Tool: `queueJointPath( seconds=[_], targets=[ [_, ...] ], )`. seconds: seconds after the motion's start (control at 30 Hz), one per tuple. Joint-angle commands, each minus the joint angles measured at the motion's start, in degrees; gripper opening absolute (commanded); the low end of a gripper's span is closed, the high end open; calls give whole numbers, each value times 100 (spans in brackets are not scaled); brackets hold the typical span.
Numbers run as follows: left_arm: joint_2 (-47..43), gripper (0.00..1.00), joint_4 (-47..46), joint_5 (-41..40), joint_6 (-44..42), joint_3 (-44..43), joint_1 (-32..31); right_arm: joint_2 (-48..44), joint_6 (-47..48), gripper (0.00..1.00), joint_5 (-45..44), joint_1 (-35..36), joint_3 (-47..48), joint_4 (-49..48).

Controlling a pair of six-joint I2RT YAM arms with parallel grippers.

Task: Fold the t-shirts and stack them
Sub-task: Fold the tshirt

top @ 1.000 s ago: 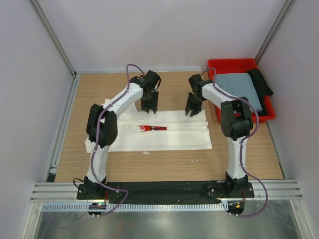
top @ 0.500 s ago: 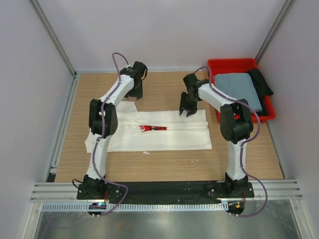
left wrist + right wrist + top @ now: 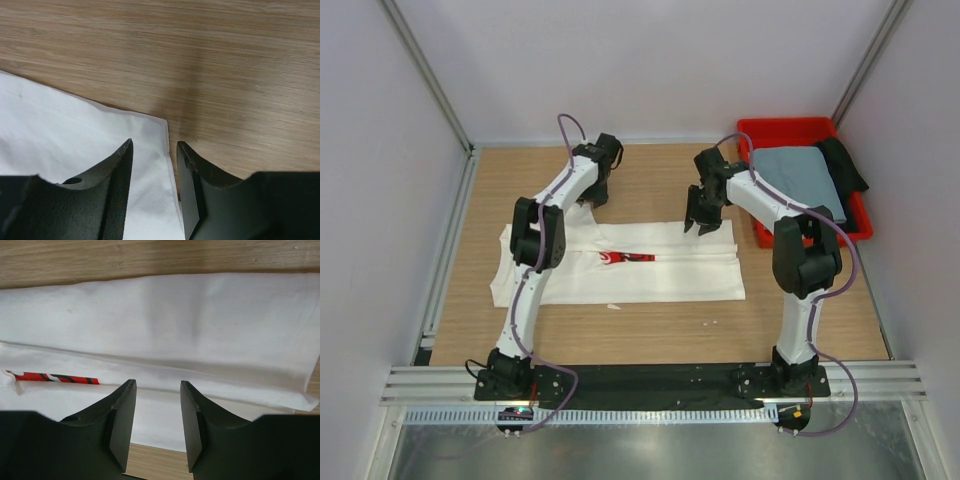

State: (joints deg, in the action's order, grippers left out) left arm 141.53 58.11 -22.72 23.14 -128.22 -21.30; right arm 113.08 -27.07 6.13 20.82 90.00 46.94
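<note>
The white t-shirt point(image 3: 650, 275) lies folded into a long strip across the table, with its red print point(image 3: 626, 258) showing at the fold. My left gripper point(image 3: 596, 196) is open just above the shirt's back left corner. In the left wrist view that cloth corner point(image 3: 100, 135) lies between and below the open gripper point(image 3: 154, 146). My right gripper point(image 3: 706, 224) is open and empty above the shirt's back right edge. The right wrist view shows the gripper point(image 3: 157, 386) over the white folds point(image 3: 200, 330). The grey-blue t-shirt point(image 3: 798, 178) lies folded in the red bin point(image 3: 790, 128).
The red bin stands at the back right, with a black item point(image 3: 843, 163) along its right side. Bare wooden table point(image 3: 650, 180) lies behind the shirt and also in front of it point(image 3: 650, 335). Grey walls enclose the table on three sides.
My left gripper moved from the shirt's back middle edge to its back left corner. My right gripper shifted slightly left and back again, staying open over the back right edge.
</note>
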Motion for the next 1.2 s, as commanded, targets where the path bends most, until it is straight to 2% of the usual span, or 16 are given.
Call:
queueJointPath(
  seconds=[0.0,0.17,0.2,0.3,0.47,0.5,0.7,1.17],
  targets=[
    [208,41,60,-48,130,-133,3,-313,97,47,55,1,0,-71],
    [445,34,122,-162,42,-247,12,-304,140,47,55,10,79,-18],
    [471,23,174,-180,16,-334,20,-286,149,47,64,-7,88,8],
    [410,0,306,-241,33,-501,38,-260,184,47,64,1,123,26],
    [-362,0,596,-619,366,-187,38,-137,202,47,55,-8,238,79],
    [-790,0,640,-628,454,-29,38,-119,202,47,46,-8,281,79],
    [-2329,0,711,-611,1122,1579,-76,214,150,47,116,-69,457,79],
    [-4044,0,1309,153,2160,3812,-374,909,202,48,29,-219,572,105]
  ],
)
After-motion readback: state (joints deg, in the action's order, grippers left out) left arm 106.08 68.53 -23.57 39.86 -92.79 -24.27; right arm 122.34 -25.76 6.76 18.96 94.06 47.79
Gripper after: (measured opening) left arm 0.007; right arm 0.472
